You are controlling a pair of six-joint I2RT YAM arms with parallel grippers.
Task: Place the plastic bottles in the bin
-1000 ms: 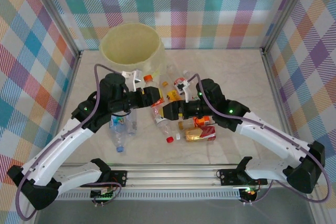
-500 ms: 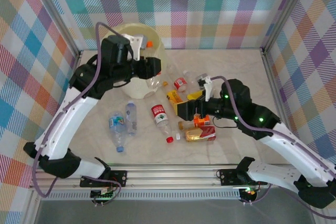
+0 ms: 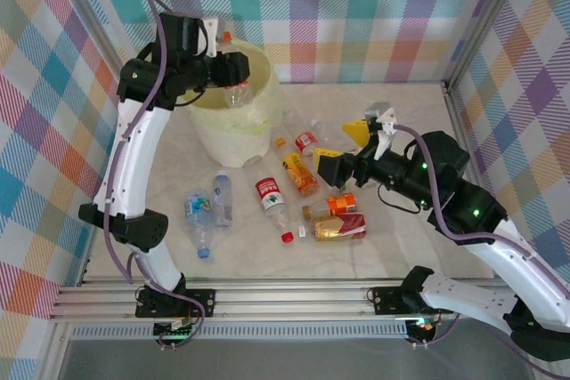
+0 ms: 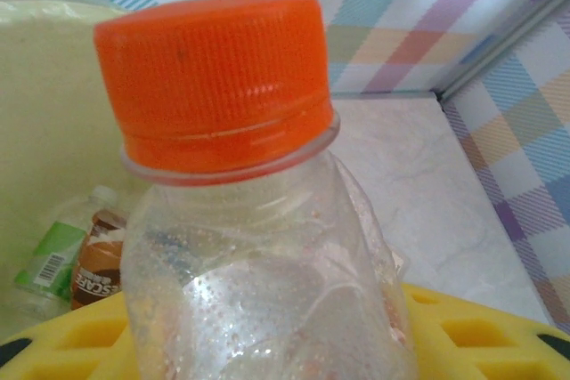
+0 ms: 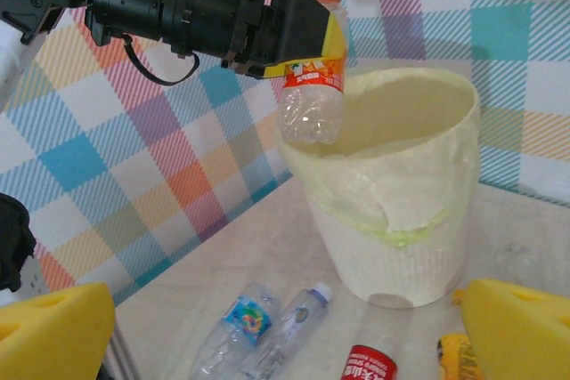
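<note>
1. Overhead view: the left gripper [image 3: 233,67] is raised at the back left. It is closed around an orange-capped bottle [image 3: 235,92], which is held upright above the front part of the bin's mouth. The right gripper [image 3: 342,147] is spread wide and empty above the table [image 3: 401,113]. Loose bottles [image 3: 300,173] lie below it and near the foot of the bin.
2. Left wrist view: the cap and clear neck of the gripped bottle are seen close up, with a yellow pad [image 4: 481,335] behind its body. Two bottles [image 4: 93,269] are already lying inside the bin.
3. Right wrist view: the bottle is gripped by its labelled upper half. Its base is just above the bin's rim and is not centred over the mouth. The right arm's own pads [image 5: 53,331] are set far apart, with nothing between them.
4. Step judged: the drop into the bin is in hand. Next, the bottle should probably be carried slightly inward over the opening and the left jaws then parted. The right gripper is placed well for the next pick.
</note>
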